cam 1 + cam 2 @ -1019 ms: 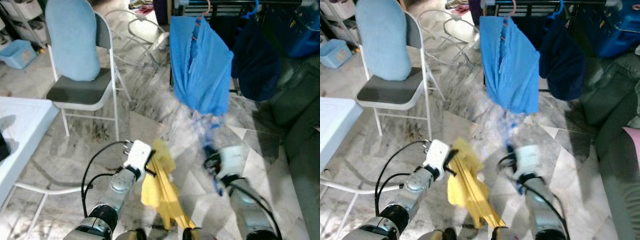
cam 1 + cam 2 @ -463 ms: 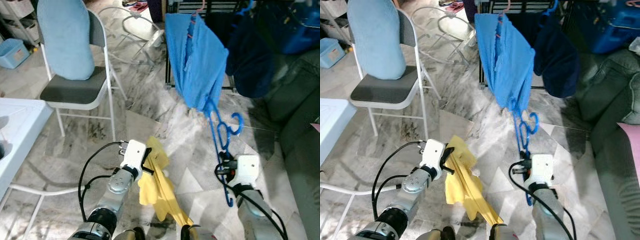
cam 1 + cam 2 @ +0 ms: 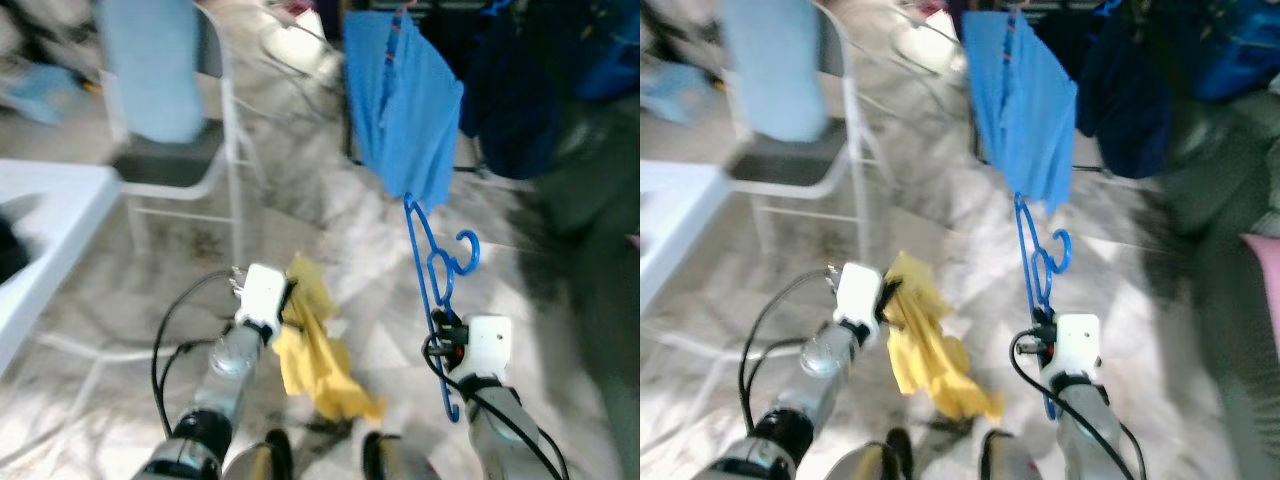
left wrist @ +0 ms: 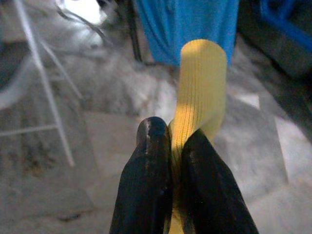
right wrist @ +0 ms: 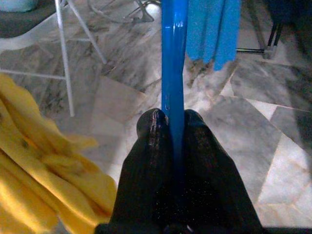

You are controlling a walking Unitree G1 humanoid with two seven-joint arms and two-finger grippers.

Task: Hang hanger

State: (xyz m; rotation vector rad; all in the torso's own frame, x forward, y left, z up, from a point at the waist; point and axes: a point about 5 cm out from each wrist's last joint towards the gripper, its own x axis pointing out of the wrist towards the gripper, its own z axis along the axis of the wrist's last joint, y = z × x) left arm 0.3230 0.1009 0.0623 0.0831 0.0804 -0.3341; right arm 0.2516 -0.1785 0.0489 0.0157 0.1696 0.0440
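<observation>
Left gripper [image 4: 170,146]: fingers pinching a yellow cloth [image 3: 312,350], which hangs over the marble floor [image 3: 350,230]
Right gripper [image 5: 170,122]: fingers clamped on a blue hanger [image 3: 432,275], held upright, hook pointing right, its top just below a hanging blue garment [image 3: 405,110]
Beyond, left: white table [image 3: 45,225] edge, then folding chair [image 3: 175,150] with light blue backrest cover
Far right: dark navy garment [image 3: 510,110] hanging beside the blue one
</observation>
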